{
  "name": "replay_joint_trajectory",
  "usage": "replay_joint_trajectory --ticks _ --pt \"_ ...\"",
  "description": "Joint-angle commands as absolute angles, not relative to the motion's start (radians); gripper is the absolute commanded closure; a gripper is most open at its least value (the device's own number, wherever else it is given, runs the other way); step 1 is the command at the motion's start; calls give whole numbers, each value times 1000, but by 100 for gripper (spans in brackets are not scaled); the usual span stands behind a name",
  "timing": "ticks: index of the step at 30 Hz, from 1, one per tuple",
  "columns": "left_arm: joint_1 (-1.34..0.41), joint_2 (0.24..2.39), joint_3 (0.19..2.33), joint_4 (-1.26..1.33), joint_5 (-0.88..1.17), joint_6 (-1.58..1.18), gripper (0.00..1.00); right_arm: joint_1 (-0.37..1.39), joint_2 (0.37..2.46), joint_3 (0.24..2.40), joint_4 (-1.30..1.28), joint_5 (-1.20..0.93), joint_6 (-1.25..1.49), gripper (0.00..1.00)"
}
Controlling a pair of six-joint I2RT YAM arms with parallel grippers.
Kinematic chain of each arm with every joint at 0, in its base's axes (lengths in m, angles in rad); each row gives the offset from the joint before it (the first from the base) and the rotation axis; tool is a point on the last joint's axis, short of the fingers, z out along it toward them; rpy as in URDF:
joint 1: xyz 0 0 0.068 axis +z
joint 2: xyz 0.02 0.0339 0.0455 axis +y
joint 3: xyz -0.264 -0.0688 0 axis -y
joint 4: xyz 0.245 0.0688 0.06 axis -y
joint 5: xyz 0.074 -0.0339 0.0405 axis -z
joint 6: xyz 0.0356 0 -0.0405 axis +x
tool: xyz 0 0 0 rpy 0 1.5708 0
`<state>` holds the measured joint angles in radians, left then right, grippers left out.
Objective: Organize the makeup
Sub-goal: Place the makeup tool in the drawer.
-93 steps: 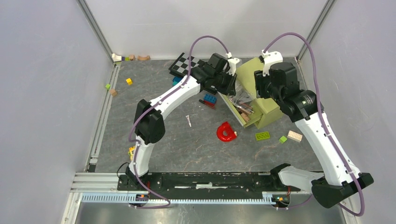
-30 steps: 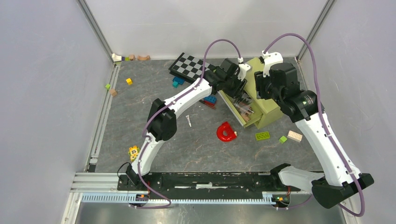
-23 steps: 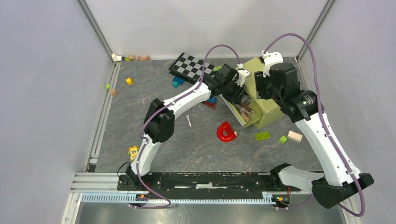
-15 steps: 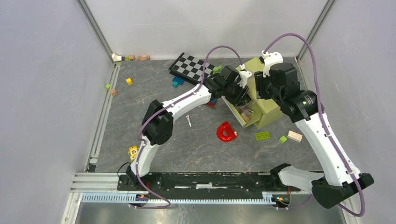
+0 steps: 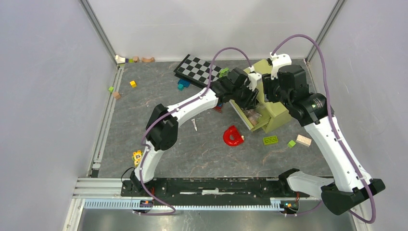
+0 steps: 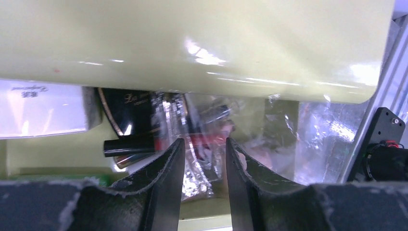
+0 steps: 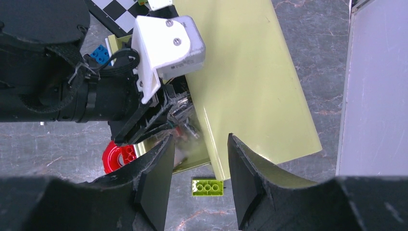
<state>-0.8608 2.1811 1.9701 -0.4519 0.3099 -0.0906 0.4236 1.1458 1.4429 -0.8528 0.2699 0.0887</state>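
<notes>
Left fingers (image 6: 166,180) deeper; makeup tube (image 6: 129,146) crosswise

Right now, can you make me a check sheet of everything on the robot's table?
Surface: grey stone-look table, no spills seen.
Job's things: makeup in a clear bag, inside the open drawer of the yellow-green box; dark compact beside it.
Clutter: red horseshoe piece, checkerboard, scattered toy bricks such as a green brick.
Grippers: left gripper part shut, at the bag; right gripper open above the box, holding nothing.
Cables: purple cables arch over both arms, no snag seen.
Surroundings: plain walls; nothing else seen.
</notes>
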Motion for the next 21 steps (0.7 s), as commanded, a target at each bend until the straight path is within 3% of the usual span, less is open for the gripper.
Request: replay_joint_trajectory --ticks 1,21 --pt "-901 2146 1973 -399 357 -128 57 425 1128 1440 -827 267 92 49" --pt "-914 2239 1967 -386 340 -140 58 426 1125 1444 -832 272 90 49"
